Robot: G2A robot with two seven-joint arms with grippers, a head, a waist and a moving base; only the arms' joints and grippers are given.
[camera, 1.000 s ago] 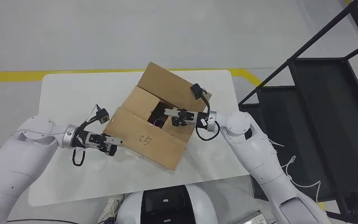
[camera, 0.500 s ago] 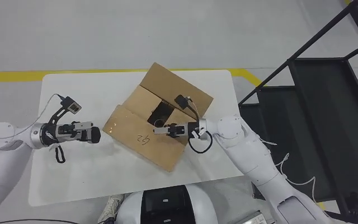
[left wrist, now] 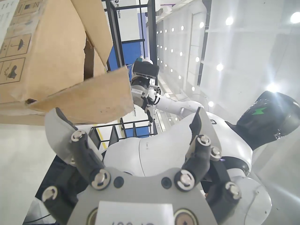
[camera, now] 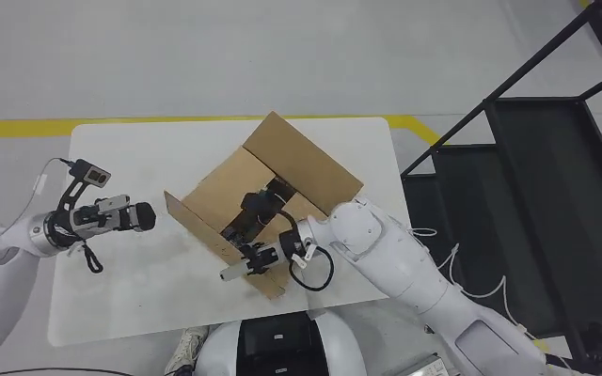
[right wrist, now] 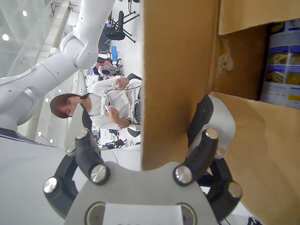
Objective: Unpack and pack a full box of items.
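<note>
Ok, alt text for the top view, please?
An open cardboard box sits on a white table, flaps open, dark items inside. The right gripper is at the box's near flap; the left gripper hangs over the table beside the box, apart from it.

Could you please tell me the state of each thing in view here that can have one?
Box: open, flaps raised.
Right hand: open, astride the near flap.
Near flap: raised, not clamped.
Printed pack: inside the box.
Left hand: open, empty, clear of the box.
</note>
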